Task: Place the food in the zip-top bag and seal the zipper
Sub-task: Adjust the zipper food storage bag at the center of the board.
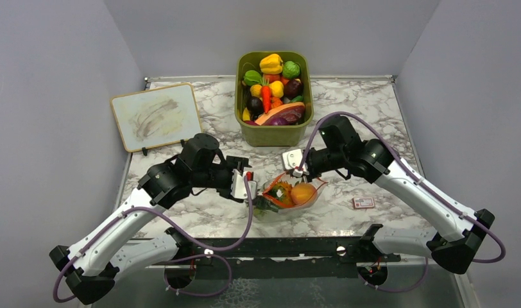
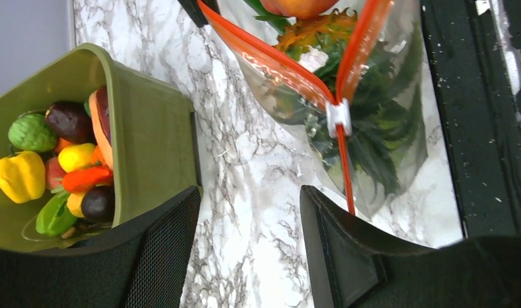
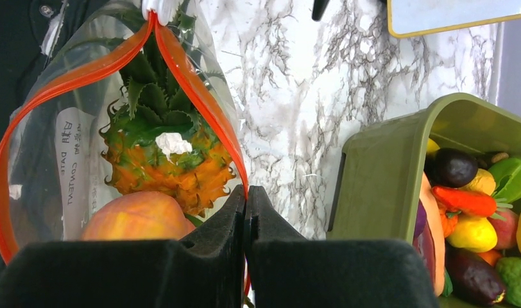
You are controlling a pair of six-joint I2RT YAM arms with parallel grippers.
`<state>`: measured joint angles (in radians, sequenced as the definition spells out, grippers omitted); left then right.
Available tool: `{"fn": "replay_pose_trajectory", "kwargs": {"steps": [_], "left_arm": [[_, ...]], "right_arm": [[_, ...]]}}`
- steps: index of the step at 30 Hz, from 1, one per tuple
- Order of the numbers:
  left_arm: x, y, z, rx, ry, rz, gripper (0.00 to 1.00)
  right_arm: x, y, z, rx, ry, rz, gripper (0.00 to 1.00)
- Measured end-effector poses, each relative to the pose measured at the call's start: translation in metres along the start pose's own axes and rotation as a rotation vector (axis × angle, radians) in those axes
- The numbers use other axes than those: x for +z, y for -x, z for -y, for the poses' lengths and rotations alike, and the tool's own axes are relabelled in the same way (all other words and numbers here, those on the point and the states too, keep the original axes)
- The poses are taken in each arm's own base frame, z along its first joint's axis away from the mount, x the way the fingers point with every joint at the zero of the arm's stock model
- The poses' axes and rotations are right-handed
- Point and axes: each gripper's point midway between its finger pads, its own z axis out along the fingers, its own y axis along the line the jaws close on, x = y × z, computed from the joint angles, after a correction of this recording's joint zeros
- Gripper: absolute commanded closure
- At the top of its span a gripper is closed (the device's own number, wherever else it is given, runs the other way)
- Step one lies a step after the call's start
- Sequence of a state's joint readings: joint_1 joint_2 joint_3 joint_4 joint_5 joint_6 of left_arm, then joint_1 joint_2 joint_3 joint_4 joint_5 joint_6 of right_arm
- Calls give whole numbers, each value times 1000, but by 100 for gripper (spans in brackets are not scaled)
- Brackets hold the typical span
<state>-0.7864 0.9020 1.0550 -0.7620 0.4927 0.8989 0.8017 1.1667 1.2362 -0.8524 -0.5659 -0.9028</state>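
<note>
Plain grey-lilac walls (image 1: 52,77) close in three sides. The white-grey marbled worktop (image 1: 367,122) has a thin metal rim. A smudged whiteboard (image 1: 156,115) with a pale frame sits beyond the left tool (image 1: 244,185), out to its left. An olive-green bin (image 1: 274,136) full of toy produce stands just past the right tool (image 1: 296,164), near the back wall. A small red card (image 1: 363,203) lies flat on the worktop to the right tool's right, on the nearer side. A dark base strip (image 1: 290,247) runs along the worktop's near edge. Light is even and soft, with faint shadows.
</note>
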Motion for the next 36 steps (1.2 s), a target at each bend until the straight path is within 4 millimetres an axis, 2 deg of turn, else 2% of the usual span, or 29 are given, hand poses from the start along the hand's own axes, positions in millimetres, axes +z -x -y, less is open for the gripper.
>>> {"fn": "replay_pose_trajectory", "kwargs": {"steps": [4, 10, 15, 22, 30, 36], "left_arm": [[-5, 4, 7, -16, -17, 12, 39], [-16, 24, 9, -24, -13, 84, 39], [-23, 30, 17, -51, -28, 113, 39], [-19, 27, 33, -106, -92, 125, 38], [-3, 11, 62, -202, -183, 124, 38], [-7, 28, 57, -199, -137, 224, 38]], "right_arm": [[-1, 1, -1, -18, 18, 14, 99], [-2, 5, -1, -40, 30, 30, 99], [0, 4, 0, -43, 37, 33, 99], [2, 5, 5, -33, 39, 35, 99], [6, -2, 17, 27, 28, 20, 99], [6, -2, 26, 60, 17, 19, 99]]}}
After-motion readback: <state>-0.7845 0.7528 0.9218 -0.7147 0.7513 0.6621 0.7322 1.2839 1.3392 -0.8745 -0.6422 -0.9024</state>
